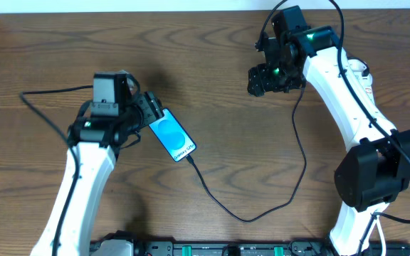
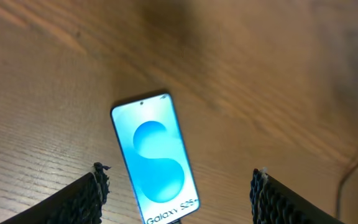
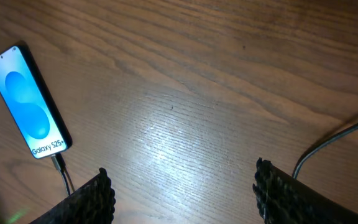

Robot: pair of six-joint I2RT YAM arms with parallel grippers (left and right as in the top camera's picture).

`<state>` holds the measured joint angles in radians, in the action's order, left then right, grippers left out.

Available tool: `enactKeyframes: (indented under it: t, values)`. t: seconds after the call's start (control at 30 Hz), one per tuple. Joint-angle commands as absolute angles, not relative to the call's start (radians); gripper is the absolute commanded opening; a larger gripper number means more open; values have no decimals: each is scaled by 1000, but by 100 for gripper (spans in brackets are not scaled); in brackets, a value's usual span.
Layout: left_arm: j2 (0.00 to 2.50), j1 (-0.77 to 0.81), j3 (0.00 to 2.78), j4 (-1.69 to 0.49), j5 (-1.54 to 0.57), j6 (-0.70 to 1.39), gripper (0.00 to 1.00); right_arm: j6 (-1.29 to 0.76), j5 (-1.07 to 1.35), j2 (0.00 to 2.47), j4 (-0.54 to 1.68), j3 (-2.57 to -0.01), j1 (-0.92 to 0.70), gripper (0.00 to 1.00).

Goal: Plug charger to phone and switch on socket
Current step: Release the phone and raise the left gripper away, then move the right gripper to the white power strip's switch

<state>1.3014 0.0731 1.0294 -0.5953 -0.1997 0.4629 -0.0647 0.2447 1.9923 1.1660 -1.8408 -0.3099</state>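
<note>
beneath the spread left jaws, phone (image 2: pixel 156 158), charger (image 1: pixel 219 199) plugged in

Middle of overhead frame: bare table (image 1: pixel 226 92), wide lane between phone (image 1: pixel 172 138) and right gripper (image 3: pixel 182 175). Cable (image 1: pixel 248 220) kinda in the way: leaves phone's lower end, loops through lower centre, climbs right of centre. Left gripper (image 2: pixel 179 183), fingers spread wide, sits over phone's upper end, so upper-left approach blocked. Right arm (image 1: pixel 354 121) hogs right side. Upper left corner open wood.
</note>
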Motion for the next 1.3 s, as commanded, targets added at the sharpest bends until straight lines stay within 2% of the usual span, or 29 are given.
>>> enactKeyframes:
  t: [0.0,0.47,0.6,0.83,0.9,0.97,1.07,1.13,1.2,1.23,1.27]
  values:
    - [1232,71,1052,-599,-194,445,75,-74,238,1982,1168,-1842,-316,72]
    - [1115,71,1052,-602,-197,446,75,-74,238,1982,1165,-1842,-315,69]
    - [1086,71,1052,-601,-197,446,82,-74,240,1980,1163,-1842,-311,66]
    - [1069,71,1052,-601,-197,446,85,-74,284,1959,1153,-1845,-271,61]
    - [1071,71,1052,-602,-197,446,93,-74,284,1943,1148,-1845,-252,58]
    - [1071,71,1051,-602,-197,446,95,-74,283,1927,1144,-1845,-230,54]
    - [1071,71,1051,-602,-197,445,96,-74,283,1899,1141,-1845,-183,39]
    - [1071,71,1051,-602,-197,445,96,-74,283,1886,1141,-1845,-142,22]
    - [1071,71,1051,-602,-197,445,96,-74,284,1880,1142,-1845,-106,9]
    - [1071,71,1052,-602,-197,446,96,-74,288,1877,1144,-1845,-83,3]
    - [1071,71,1051,-602,-197,446,96,-74,294,1877,1144,-1845,-65,1]
